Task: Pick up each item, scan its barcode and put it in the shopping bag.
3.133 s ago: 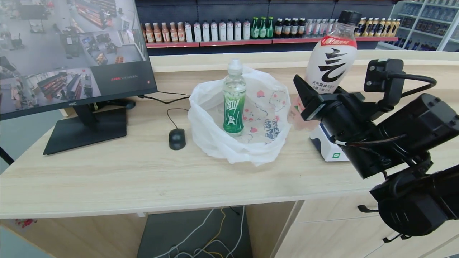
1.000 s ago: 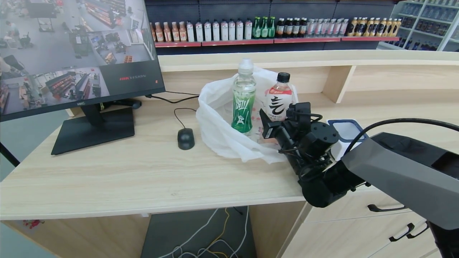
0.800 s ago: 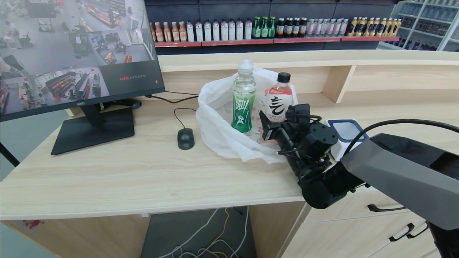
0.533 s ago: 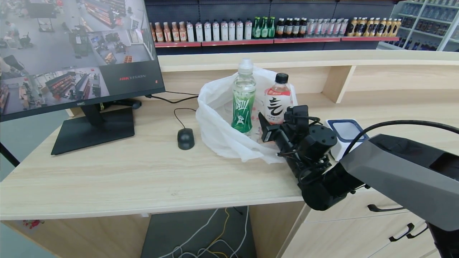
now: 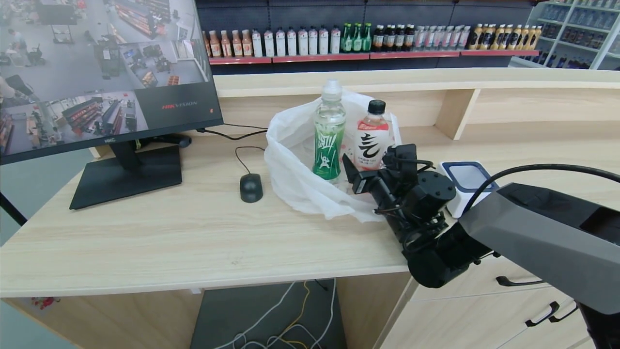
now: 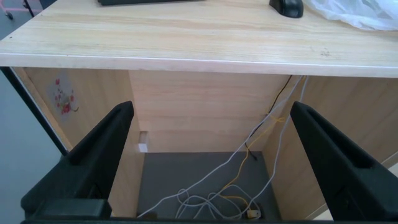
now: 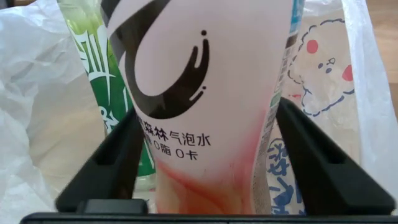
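A white-and-pink bottle (image 5: 370, 140) with a black cap is upright inside the white shopping bag (image 5: 295, 179), just right of a green bottle (image 5: 329, 140) that stands in the bag. My right gripper (image 5: 361, 170) is opening around the pink bottle's lower body. In the right wrist view the pink bottle (image 7: 199, 106) sits between both fingers (image 7: 112, 162), with the green bottle (image 7: 99, 81) and the bag's wall (image 7: 37, 124) behind it. The pink bottle's base is hidden. My left gripper (image 6: 211, 149) is held open at the counter's front edge, holding nothing.
A barcode scanner (image 5: 467, 177) stands on the counter right of the bag. A mouse (image 5: 251, 187) lies left of the bag, and a monitor (image 5: 106, 72) stands at the far left. Cables (image 6: 230, 186) hang under the counter (image 6: 186, 37).
My right gripper has carried the pink bottle from above the scanner into the bag. Over the last second it has edged left toward the green bottle.
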`<state>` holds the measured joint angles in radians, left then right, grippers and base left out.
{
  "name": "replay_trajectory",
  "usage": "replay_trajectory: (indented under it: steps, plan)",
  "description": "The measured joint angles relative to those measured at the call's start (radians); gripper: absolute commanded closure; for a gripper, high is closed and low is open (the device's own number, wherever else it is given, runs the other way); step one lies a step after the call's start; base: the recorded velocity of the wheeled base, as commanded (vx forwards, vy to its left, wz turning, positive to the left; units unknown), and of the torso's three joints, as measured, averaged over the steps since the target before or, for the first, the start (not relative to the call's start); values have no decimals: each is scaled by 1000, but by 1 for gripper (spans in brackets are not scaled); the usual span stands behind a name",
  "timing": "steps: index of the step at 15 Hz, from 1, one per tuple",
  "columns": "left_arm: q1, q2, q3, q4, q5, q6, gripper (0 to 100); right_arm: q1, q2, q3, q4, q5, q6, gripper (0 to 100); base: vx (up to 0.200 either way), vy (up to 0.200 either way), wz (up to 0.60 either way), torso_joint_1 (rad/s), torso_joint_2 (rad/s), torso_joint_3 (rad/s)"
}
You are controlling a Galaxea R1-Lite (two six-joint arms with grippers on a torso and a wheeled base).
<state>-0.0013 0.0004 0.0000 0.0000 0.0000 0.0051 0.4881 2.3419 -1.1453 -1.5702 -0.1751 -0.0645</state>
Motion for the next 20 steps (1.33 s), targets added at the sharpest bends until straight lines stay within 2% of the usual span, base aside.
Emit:
replay_trajectory:
  steps: [12,16,20]
  plan:
    - [0,0,0,0,0,1,0,18,-33,45,1,-8,18,0,0,0,0,0,0,0]
    - [0,0,0,0,0,1,0,11,-149,124,0,-7,18,0,0,0,0,0,0,0]
    - [0,0,0,0,0,0,0,-2,-352,281,1,-9,17,0,0,0,0,0,0,0]
